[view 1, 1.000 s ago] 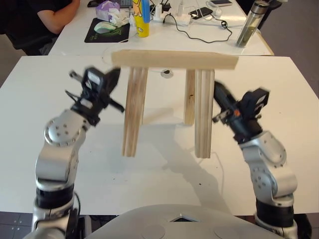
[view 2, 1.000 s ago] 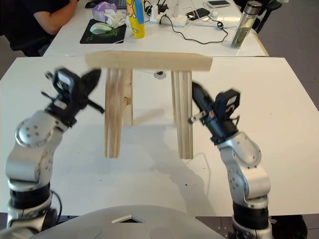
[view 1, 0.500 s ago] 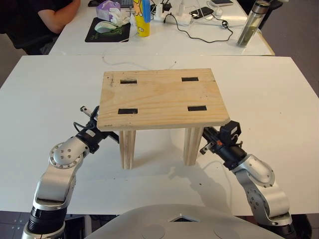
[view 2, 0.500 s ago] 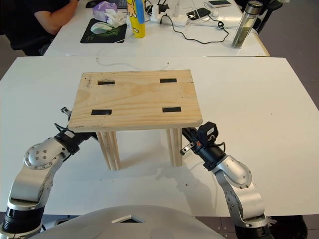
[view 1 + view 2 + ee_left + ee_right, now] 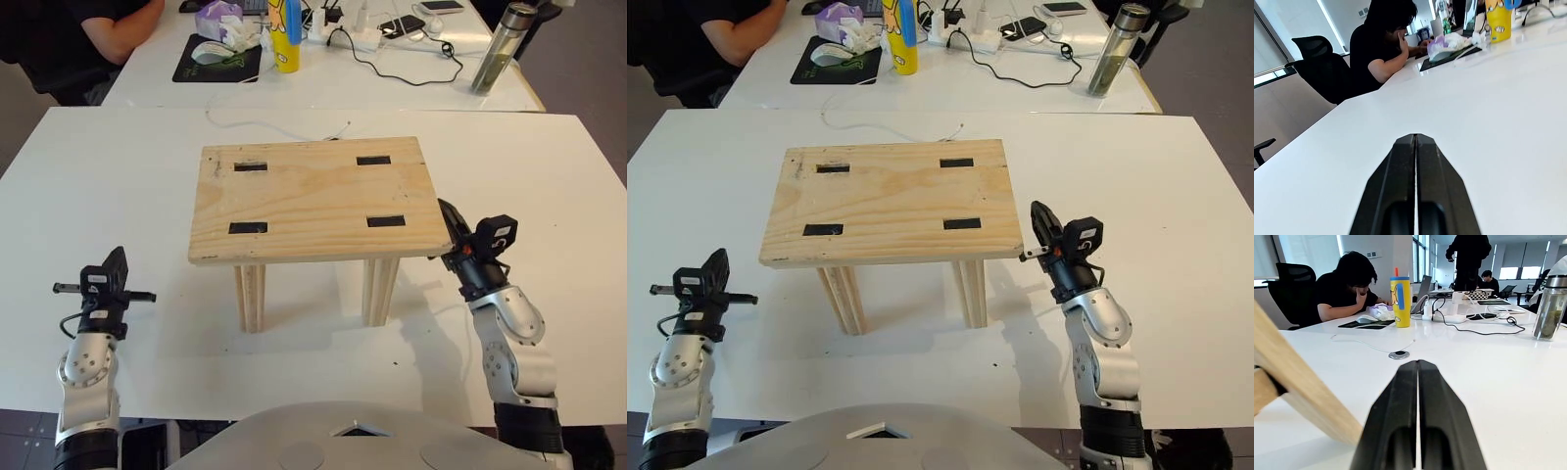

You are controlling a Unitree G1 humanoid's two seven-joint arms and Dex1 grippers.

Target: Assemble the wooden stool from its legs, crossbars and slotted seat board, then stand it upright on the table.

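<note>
The wooden stool stands upright on the white table point(image 5: 118, 166), its slotted seat board point(image 5: 313, 201) on top with dark slots showing. Two front legs point(image 5: 250, 294) point(image 5: 380, 289) rest on the tabletop. My left gripper point(image 5: 119, 258) is shut and holds nothing, well off to the left of the stool near the table's front edge; its closed fingers point(image 5: 1415, 147) point over bare table. My right gripper point(image 5: 446, 211) is shut and holds nothing, close beside the seat's front right corner. A stool leg shows near in the right wrist view.
A thin white cable point(image 5: 274, 127) lies on the table behind the stool, with a small round puck point(image 5: 1399, 354) on it. Behind stands another desk with a yellow bottle point(image 5: 285, 34), a mouse pad point(image 5: 211, 59) and a water bottle point(image 5: 495, 49).
The stool went from raised between my grippers to standing on its legs. Both grippers drew away from the legs: the left far out to the left, the right down beside the seat's corner.
</note>
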